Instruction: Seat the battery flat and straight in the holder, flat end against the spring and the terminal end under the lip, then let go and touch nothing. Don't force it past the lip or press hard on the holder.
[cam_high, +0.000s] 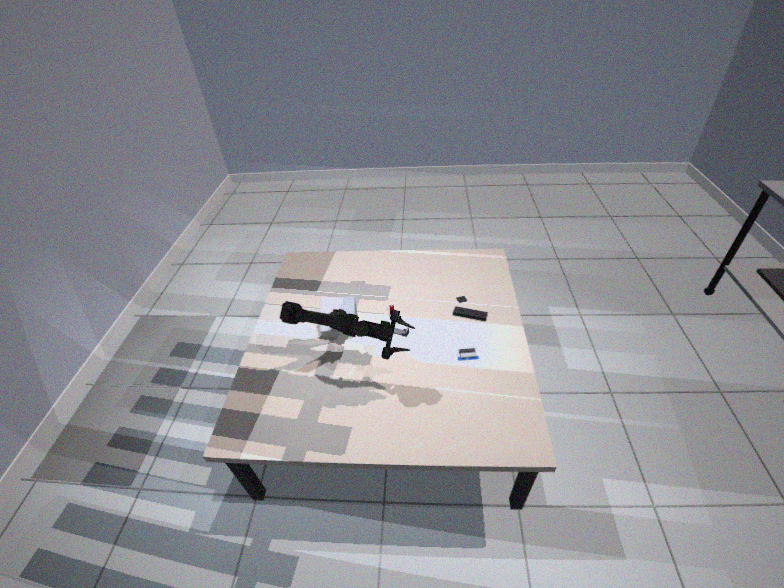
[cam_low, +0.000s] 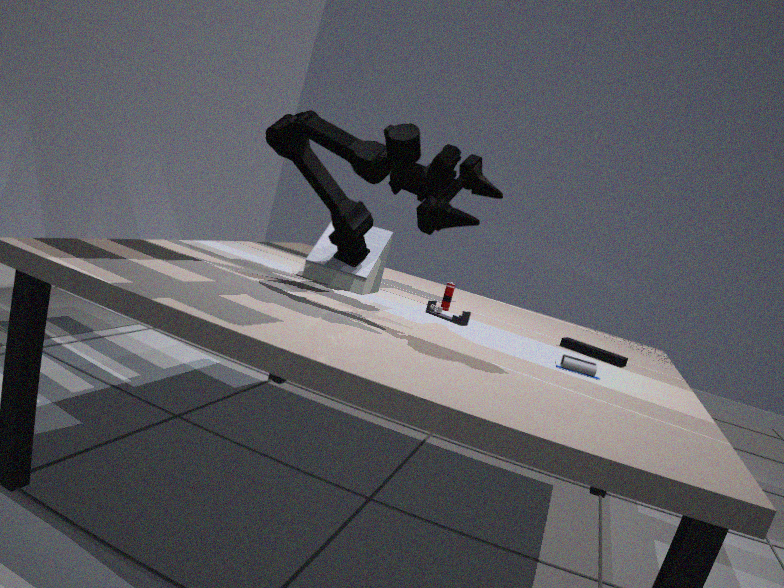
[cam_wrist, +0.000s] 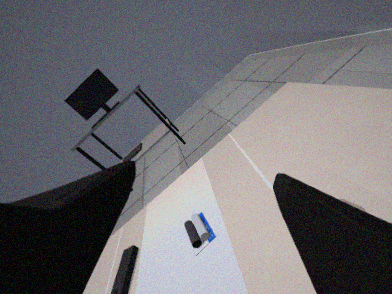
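The battery (cam_high: 391, 309) (cam_low: 448, 296), red with a black band, stands upright close to the holder. In the exterior view its lower end overlaps the holder's far side; whether it touches the holder cannot be told. The small dark holder (cam_low: 457, 319) lies on the table with raised ends and a pale inside; in the top view the arm partly hides it. My gripper (cam_high: 411, 338) (cam_low: 490, 208) (cam_wrist: 206, 174) is open and empty, high above the table and away from both. The wrist view shows neither battery nor holder.
A black bar (cam_high: 469, 313) (cam_low: 593, 351) (cam_wrist: 125, 270) lies toward the table's far end from the arm base. Near it are a grey cylinder (cam_low: 578, 365) (cam_wrist: 200, 227) beside a blue strip (cam_high: 468, 358) (cam_wrist: 212, 235), and a small dark piece (cam_high: 461, 298).
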